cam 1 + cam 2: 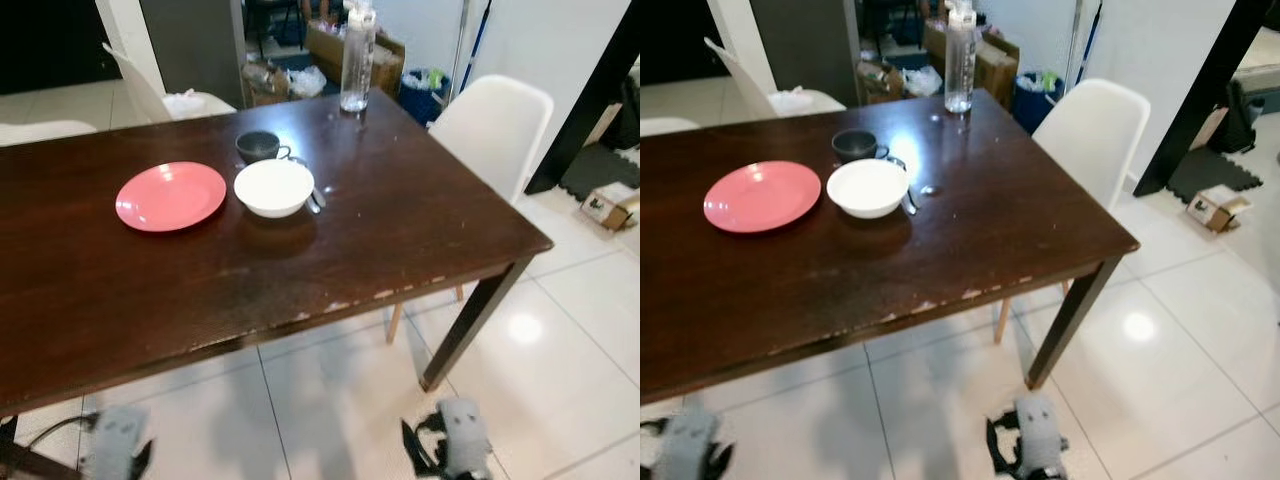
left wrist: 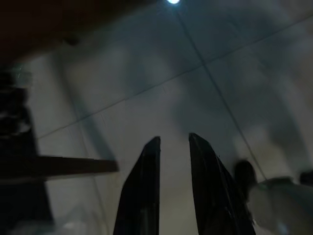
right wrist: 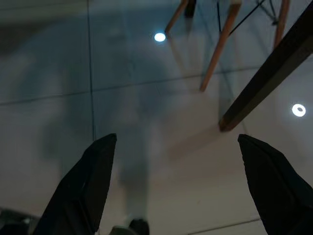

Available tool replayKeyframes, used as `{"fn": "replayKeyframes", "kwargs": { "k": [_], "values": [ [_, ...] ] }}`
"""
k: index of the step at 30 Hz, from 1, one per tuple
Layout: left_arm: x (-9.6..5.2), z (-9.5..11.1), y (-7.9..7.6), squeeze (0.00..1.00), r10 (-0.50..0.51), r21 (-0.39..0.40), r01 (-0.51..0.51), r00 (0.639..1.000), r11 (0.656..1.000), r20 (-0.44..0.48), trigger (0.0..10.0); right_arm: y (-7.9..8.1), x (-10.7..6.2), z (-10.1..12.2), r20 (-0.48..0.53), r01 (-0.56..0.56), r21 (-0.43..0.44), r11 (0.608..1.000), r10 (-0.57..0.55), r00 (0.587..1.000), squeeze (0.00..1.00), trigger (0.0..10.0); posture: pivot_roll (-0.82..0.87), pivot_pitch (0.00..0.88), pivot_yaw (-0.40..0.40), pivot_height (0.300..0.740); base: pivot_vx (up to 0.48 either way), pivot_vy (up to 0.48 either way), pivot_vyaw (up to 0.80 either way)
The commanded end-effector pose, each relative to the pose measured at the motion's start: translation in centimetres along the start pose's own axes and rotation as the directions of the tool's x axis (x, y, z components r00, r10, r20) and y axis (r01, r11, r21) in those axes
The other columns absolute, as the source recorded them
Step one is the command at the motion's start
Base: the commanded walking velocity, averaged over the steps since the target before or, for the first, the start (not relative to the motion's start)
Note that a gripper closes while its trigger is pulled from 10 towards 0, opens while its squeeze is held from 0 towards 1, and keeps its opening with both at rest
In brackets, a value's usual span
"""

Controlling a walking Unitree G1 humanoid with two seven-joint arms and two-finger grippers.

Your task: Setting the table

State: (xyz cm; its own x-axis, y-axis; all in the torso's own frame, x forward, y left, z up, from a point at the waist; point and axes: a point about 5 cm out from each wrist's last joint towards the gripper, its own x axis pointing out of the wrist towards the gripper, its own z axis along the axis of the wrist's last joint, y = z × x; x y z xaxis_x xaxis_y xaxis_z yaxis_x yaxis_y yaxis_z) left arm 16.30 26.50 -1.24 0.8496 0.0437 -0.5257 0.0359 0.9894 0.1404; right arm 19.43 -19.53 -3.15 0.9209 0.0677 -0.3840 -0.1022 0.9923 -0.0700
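Note:
On the dark wooden table (image 1: 400,230) lie a pink plate (image 1: 171,195) and, to its right, a white bowl (image 1: 273,187). A dark mug (image 1: 259,146) stands just behind the bowl, and a spoon (image 1: 314,197) lies at the bowl's right side. Both arms hang low in front of the table's near edge, over the floor. My left gripper (image 2: 174,139) holds its fingers close together with only a narrow slit and nothing in it. My right gripper (image 3: 176,139) is spread wide open and empty, near a table leg (image 3: 264,78).
A clear water bottle (image 1: 357,60) stands at the table's far edge. White chairs stand at the right side (image 1: 490,130) and the far left (image 1: 160,95). Boxes and clutter (image 1: 330,50) lie beyond the table. A small box (image 1: 608,207) sits on the tiled floor at right.

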Motion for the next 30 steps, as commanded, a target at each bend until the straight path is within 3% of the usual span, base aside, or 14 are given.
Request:
{"fn": "replayKeyframes", "kwargs": {
  "k": [1, 3, 4, 7, 8, 9, 10, 12, 13, 15, 16, 20, 23, 30],
  "values": [
    [-0.5, 1.2, 0.0, 0.0, -0.035, -0.016, 0.035, 0.998, 0.999, 0.045, 10.0, 0.2, 0.1, 1.1, 0.056, -0.011, 0.002, 1.0, 0.011, 0.998, 0.0, 10.0, -0.08, 0.007, 0.056, 0.74, 0.0, 0.0, 0.0],
    [-1.5, 3.7, 0.3, 0.0, -0.072, -0.035, 0.077, 0.989, 0.996, 0.132, 10.0, 0.0, 0.0, 3.2, 0.144, -0.006, -0.007, 1.0, 0.007, 0.99, 0.0, 10.0, -0.07, 0.009, 0.052, 0.74, 0.0, 0.0, 0.0],
    [-2.0, 6.4, 0.0, 0.0, -0.104, -0.054, 0.118, 0.971, 0.992, 0.213, 10.0, -0.2, 0.1, 5.7, 0.233, 0.005, -0.016, 1.0, -0.001, 0.973, 0.0, 10.0, -0.06, 0.01, 0.05, 0.74, 0.0, 0.0, 0.0],
    [-1.9, 11.0, -1.4, 0.0, -0.137, -0.068, 0.17, 0.931, 0.983, 0.337, 10.0, -0.6, 0.3, 10.6, 0.384, 0.027, -0.025, 0.999, -0.015, 0.923, 0.0, 10.0, -0.07, 0.007, 0.053, 0.74, 0.0, 0.0, 0.0],
    [-1.9, 11.0, -1.4, 0.0, -0.137, -0.068, 0.17, 0.931, 0.983, 0.337, 10.0, -0.6, 0.3, 10.6, 0.384, 0.027, -0.025, 0.999, -0.015, 0.923, 0.0, 10.0, -0.07, 0.007, 0.053, 0.74, 0.0, 0.0, 0.0],
    [-1.6, 14.7, -3.1, 0.0, -0.146, -0.078, 0.196, 0.896, 0.977, 0.419, 10.0, -0.4, 0.4, 15.0, 0.505, 0.029, -0.035, 0.999, -0.008, 0.863, 0.0, 10.0, -0.09, 0.001, 0.056, 0.74, 0.0, 0.0, 0.0],
    [-1.6, 14.7, -3.1, 0.0, -0.146, -0.078, 0.196, 0.896, 0.977, 0.419, 10.0, -0.4, 0.4, 15.0, 0.505, 0.029, -0.035, 0.999, -0.008, 0.863, 0.0, 10.0, -0.09, 0.001, 0.056, 0.74, 0.0, 0.0, 0.0],
    [-1.2, 16.9, -4.3, 0.0, -0.135, -0.075, 0.19, 0.878, 0.979, 0.458, 10.0, 0.0, 0.5, 17.8, 0.575, 0.02, -0.041, 0.999, 0.007, 0.818, 0.0, 10.0, -0.1, 0.0, 0.056, 0.74, 0.0, 0.0, 0.0],
    [-1.2, 16.9, -4.3, 0.0, -0.135, -0.075, 0.19, 0.878, 0.979, 0.458, 10.0, 0.0, 0.5, 17.8, 0.575, 0.02, -0.041, 0.999, 0.007, 0.818, 0.0, 10.0, -0.1, 0.0, 0.056, 0.74, 0.0, 0.0, 0.0],
    [0.6, 19.2, -5.7, 0.0, -0.042, -0.109, 0.112, 0.862, 0.988, 0.504, 10.0, 1.3, 1.1, 19.8, 0.603, -0.027, 0.012, 1.0, 0.014, 0.798, 0.0, 10.0, -0.1, 0.0, 0.051, 0.74, 0.0, 0.0, 0.0],
    [0.6, 19.2, -5.7, 0.0, -0.042, -0.109, 0.112, 0.862, 0.988, 0.504, 10.0, 1.3, 1.1, 19.8, 0.603, -0.027, 0.012, 1.0, 0.014, 0.798, 0.0, 10.0, -0.1, 0.0, 0.051, 0.74, 0.0, 0.0, 0.0],
    [1.8, 20.4, -7.2, 0.0, -0.007, -0.177, 0.114, 0.858, 0.978, 0.513, 10.0, 2.2, 1.6, 19.3, 0.558, -0.084, 0.159, 0.984, -0.019, 0.83, 0.0, 10.0, -0.11, 0.0, 0.038, 0.74, 0.0, 0.0, 0.0],
    [1.8, 21.3, -8.2, 0.0, -0.034, -0.169, 0.143, 0.851, 0.975, 0.524, 10.0, 2.5, 1.3, 19.3, 0.535, -0.112, 0.212, 0.971, -0.019, 0.845, 0.0, 10.0, -0.11, 0.0, 0.037, 0.74, 0.0, 0.0, 0.0],
    [2.1, 21.4, -8.6, 0.0, -0.041, -0.13, 0.127, 0.85, 0.983, 0.524, 10.0, 2.2, 1.0, 19.3, 0.515, -0.107, 0.234, 0.966, -0.03, 0.856, 0.0, 10.0, -0.12, 0.0, 0.041, 0.74, 0.0, 0.0, 0.0]
  ]
}}
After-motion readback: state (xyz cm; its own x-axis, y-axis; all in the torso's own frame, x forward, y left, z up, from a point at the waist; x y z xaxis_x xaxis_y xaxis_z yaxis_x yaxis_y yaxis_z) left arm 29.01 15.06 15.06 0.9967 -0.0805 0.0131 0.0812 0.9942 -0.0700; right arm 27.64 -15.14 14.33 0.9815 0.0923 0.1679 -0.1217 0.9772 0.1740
